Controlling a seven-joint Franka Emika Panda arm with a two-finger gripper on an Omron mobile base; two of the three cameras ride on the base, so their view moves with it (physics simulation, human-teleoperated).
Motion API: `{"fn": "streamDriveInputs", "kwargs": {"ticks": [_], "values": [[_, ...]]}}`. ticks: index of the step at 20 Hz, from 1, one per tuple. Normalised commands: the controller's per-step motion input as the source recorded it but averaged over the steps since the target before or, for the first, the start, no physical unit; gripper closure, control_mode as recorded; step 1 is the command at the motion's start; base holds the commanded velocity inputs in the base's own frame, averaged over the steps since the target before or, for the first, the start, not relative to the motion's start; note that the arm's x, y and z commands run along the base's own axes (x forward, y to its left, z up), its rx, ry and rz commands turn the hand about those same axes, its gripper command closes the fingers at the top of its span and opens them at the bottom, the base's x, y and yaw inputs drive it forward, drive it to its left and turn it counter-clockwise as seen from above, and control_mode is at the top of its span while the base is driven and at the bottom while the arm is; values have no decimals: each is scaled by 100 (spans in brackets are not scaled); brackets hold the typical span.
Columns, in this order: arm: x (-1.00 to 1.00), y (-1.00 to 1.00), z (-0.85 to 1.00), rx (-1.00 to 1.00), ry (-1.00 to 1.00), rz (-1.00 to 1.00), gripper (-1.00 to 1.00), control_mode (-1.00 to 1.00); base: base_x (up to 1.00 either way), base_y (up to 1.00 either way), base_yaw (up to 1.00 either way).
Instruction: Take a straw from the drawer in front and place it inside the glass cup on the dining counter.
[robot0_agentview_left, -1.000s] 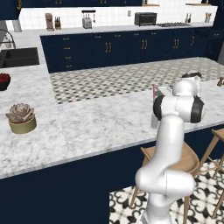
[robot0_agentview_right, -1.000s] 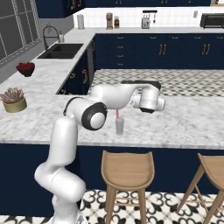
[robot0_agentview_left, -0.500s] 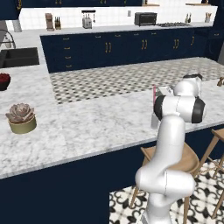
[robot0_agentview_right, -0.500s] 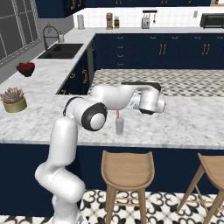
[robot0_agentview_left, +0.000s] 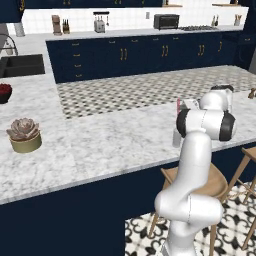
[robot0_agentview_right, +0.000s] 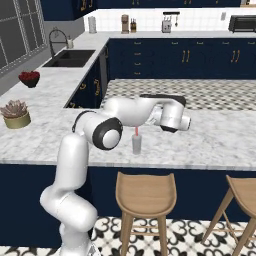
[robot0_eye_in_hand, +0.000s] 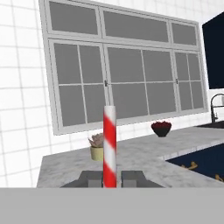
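Observation:
My gripper (robot0_eye_in_hand: 109, 177) is shut on the straw (robot0_eye_in_hand: 109, 144), which stands upright between the finger tips and is striped red and white. In the right base view the straw (robot0_agentview_right: 136, 131) hangs straight above the glass cup (robot0_agentview_right: 136, 145), with its lower end at the cup's rim. The cup stands on the dining counter (robot0_agentview_right: 210, 142) near its front edge. From the left base view the straw (robot0_agentview_left: 178, 106) sticks up over the cup (robot0_agentview_left: 176, 139), just left of my arm's elbow. The drawer is out of view.
A potted succulent (robot0_agentview_right: 15, 112) sits at the counter's left end, with a bowl of red fruit (robot0_agentview_right: 29, 77) and a sink (robot0_agentview_right: 70, 57) beyond. Wooden stools (robot0_agentview_right: 145, 192) stand below the counter's front edge. Marble to the right of the cup is bare.
The hand has dipped very slightly with the straw still in it. The cup has not moved.

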Motion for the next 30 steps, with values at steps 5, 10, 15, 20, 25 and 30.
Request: {"fn": "streamDriveInputs", "kwargs": {"ticks": [5, 10, 15, 20, 25, 30], "values": [[0, -1, -14, 0, 0, 0, 100, -100, 0, 0, 0], [0, 0, -36, 0, 0, 0, 100, -100, 0, 0, 0], [6, 0, -28, 0, 0, 0, 100, -100, 0, 0, 0], [3, 0, -29, 0, 0, 0, 100, -100, 0, 0, 0], [1, 0, -31, 0, 0, 0, 100, -100, 0, 0, 0], [-28, -5, -9, 0, 0, 0, 100, -100, 0, 0, 0]]}}
